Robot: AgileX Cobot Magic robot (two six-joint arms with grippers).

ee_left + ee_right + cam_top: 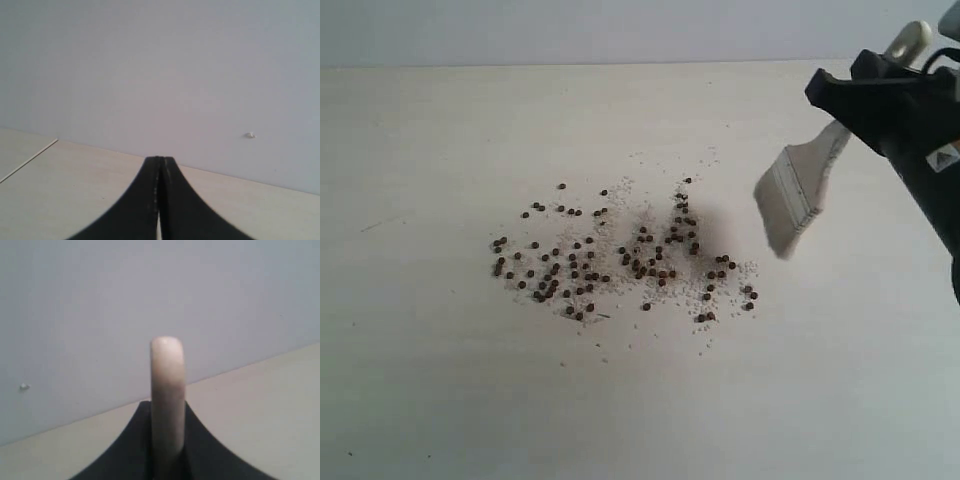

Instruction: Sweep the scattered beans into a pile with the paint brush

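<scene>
I'm looking in on what seems to be a robotics lab bench. A pale, matte, wood-grain tabletop [440,400] is filling most of the exterior view, and a plain, flat grey-white wall [570,30] is running along its far edge at twelve o'clock. A black moulded robot arm [920,130] carrying a small white warning label [942,157] is hanging over the bench at two o'clock.

The exterior camera looks obliquely down on the table [420,400] from close range; both wrist cameras sit low, facing the wall [150,60], sharing its white speck [250,135].
</scene>
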